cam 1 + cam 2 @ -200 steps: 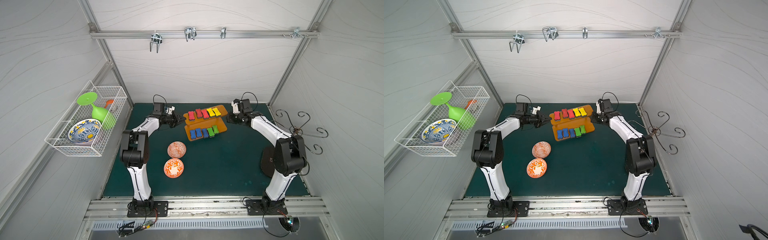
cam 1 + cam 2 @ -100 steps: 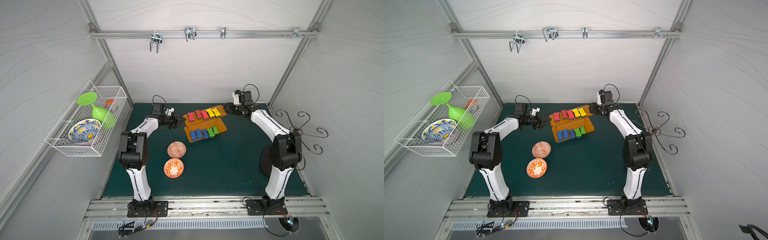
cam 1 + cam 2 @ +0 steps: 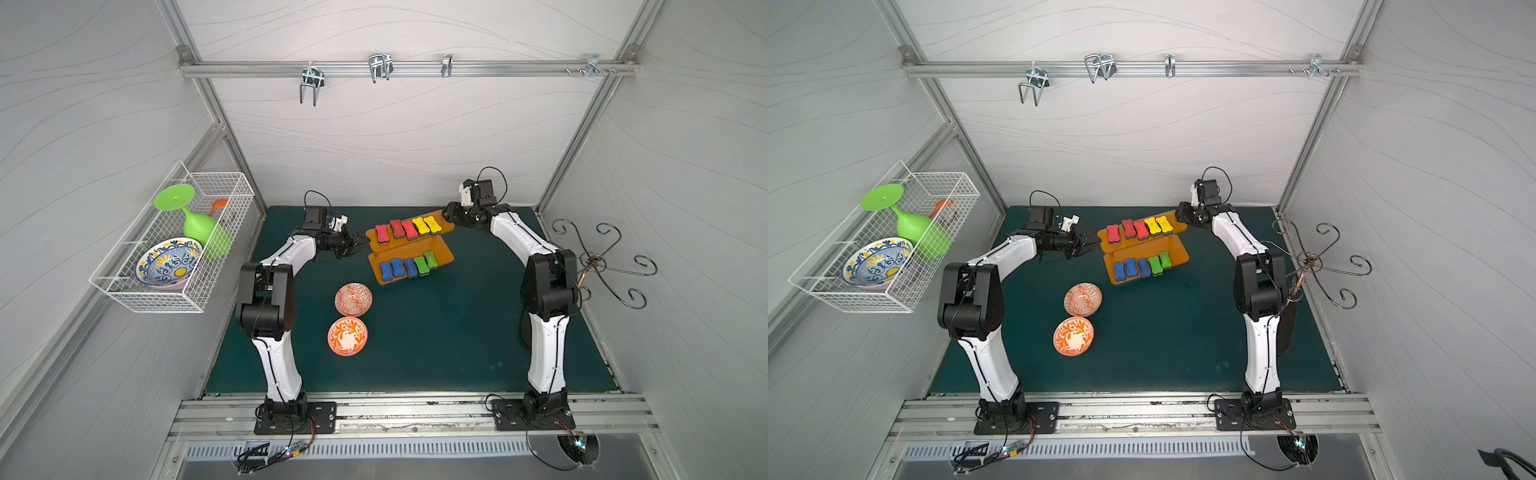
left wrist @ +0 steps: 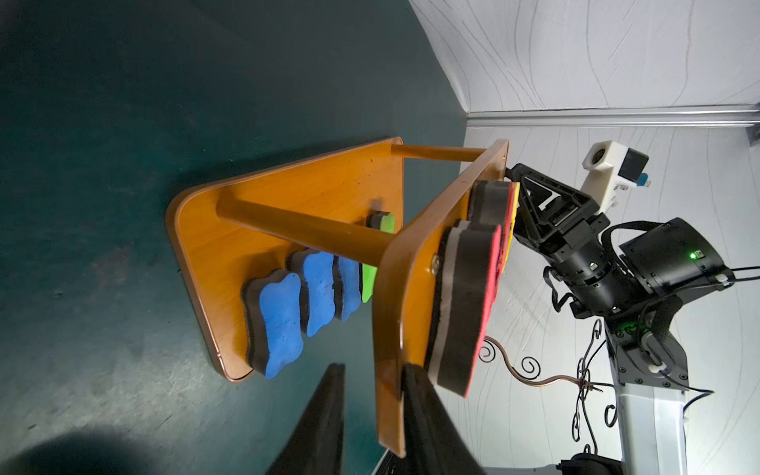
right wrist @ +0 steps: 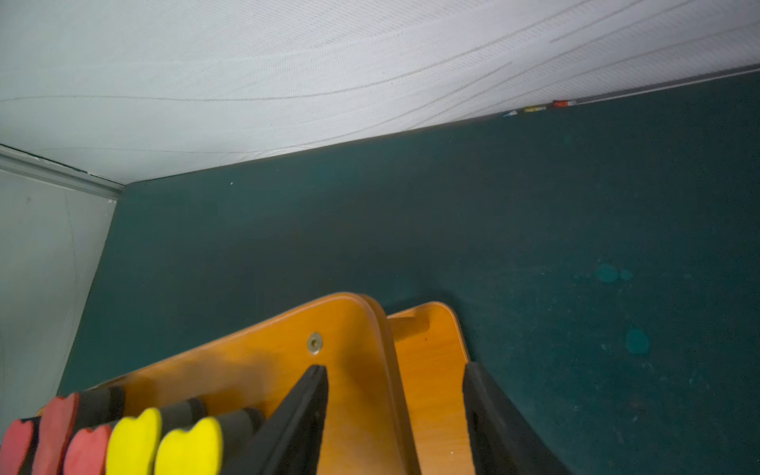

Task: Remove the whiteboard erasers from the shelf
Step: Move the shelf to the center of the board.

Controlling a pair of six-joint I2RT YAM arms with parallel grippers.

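At opposite ends of the shelf (image 3: pixel 441 258), your left hand (image 3: pixel 360 244) and right hand (image 3: pixel 449 215) each straddle its upper edge, both partly open, pinching nothing, apparently to steady it. All ten erasers (image 3: pixel 409 229) sit on it, five per level, toward the table (image 3: pixel 415 340)'s back.

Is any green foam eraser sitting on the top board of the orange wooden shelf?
No, the shelf's top board holds only red erasers and yellow erasers.

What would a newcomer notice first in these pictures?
The bright erasers in red, yellow, blue and green, lined on both boards of the orange shelf at the back of the green table. Next, the green goblet in the white wire basket on the left wall.
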